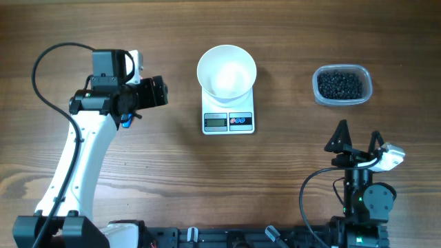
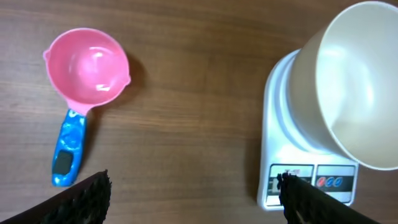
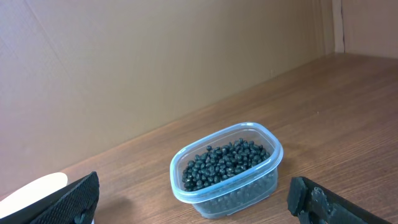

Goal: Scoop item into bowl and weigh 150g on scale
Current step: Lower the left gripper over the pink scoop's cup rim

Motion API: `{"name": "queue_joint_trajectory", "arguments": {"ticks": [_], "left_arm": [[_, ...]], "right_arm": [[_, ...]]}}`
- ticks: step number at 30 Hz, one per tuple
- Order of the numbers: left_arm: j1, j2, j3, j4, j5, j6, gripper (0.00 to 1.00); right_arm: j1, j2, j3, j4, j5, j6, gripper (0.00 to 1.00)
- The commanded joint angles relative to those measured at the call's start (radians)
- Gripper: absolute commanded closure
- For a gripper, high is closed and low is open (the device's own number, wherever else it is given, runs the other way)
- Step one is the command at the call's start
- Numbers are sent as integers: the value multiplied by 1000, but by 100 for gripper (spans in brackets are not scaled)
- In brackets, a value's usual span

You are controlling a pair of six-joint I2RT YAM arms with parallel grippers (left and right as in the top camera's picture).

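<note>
- Left gripper (image 2: pixel 194 179): jaws spread, empty. Pink scoop (image 2: pixel 87 65) lies at its 10 o'clock, untouched.
- Right gripper (image 1: pixel 358 132): spread, empty, at table 4 o'clock.
- Black beans (image 1: pixel 339 84) all in clear tub (image 1: pixel 366 88), table 2 o'clock.
- White bowl (image 1: pixel 227 69) empty on scale (image 1: pixel 228 121), 12 o'clock.
- Risks:
  - Jaws offset from scoop handle, so pinch may miss or skid scoop.
  - Arm swing near scale may knock bowl.
  - Round beans may roll off scoop in transit.
</note>
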Motion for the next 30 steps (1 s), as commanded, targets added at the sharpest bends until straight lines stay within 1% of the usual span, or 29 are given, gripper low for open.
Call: {"name": "queue_joint_trajectory", "arguments": {"ticks": [1,7,12,17,22,26,30], "left_arm": [[2,8,16,-14,-58,12,9],[79,19,16,-10,-42,13,8],[132,103,16,43,56,13,6],[132,176,19,106,56,12,4],[137,254,31,165,55,13,5],[178,277,31,200,55,4,8],[225,283,31,205,54,-5,8]], "right_arm": [[5,-4,0,3,-9,8,0],[5,-4,0,3,-9,8,0],[5,-4,0,3,-9,8,0],[5,-4,0,3,-9,8,0],[5,-4,0,3,-9,8,0],[5,-4,0,3,-9,8,0],[5,-4,0,3,-9,8,0]]}}
